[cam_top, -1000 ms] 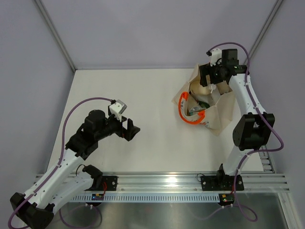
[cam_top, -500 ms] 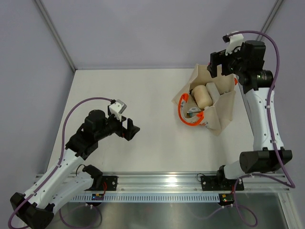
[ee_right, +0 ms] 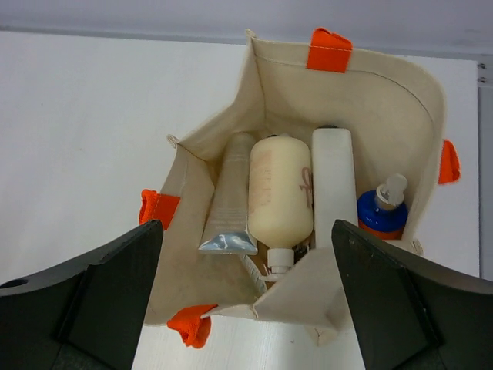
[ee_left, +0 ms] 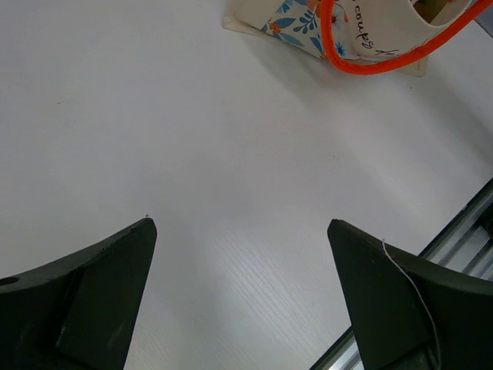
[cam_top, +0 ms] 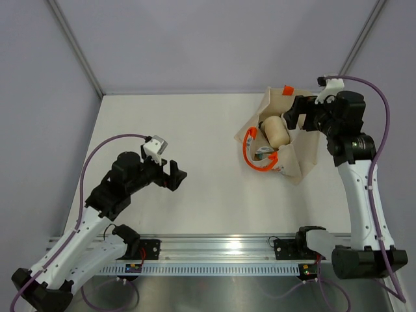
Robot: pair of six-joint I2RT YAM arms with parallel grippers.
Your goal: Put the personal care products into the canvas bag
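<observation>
The canvas bag (cam_top: 303, 153) lies open at the table's far right, with orange handles (cam_top: 249, 151). In the right wrist view the bag (ee_right: 362, 85) holds a silver tube (ee_right: 228, 210), a cream pump bottle (ee_right: 281, 193), a white bottle (ee_right: 333, 181) and an orange-blue bottle (ee_right: 380, 214), side by side. The cream bottle (cam_top: 276, 130) also shows from above. My right gripper (cam_top: 298, 116) hovers above the bag's far side, open and empty (ee_right: 246, 227). My left gripper (cam_top: 177, 174) is open and empty over bare table (ee_left: 240, 223), far left of the bag (ee_left: 296, 19). The other products are not visible.
A metal rail (cam_top: 221, 250) runs along the table's near edge and shows at the lower right of the left wrist view (ee_left: 470, 231). Grey walls and slanted frame posts (cam_top: 75, 49) enclose the table on the left, back and right.
My right gripper has lifted out of the bag and drawn back to the right, which uncovers the bottles inside. My left arm has shifted slightly.
</observation>
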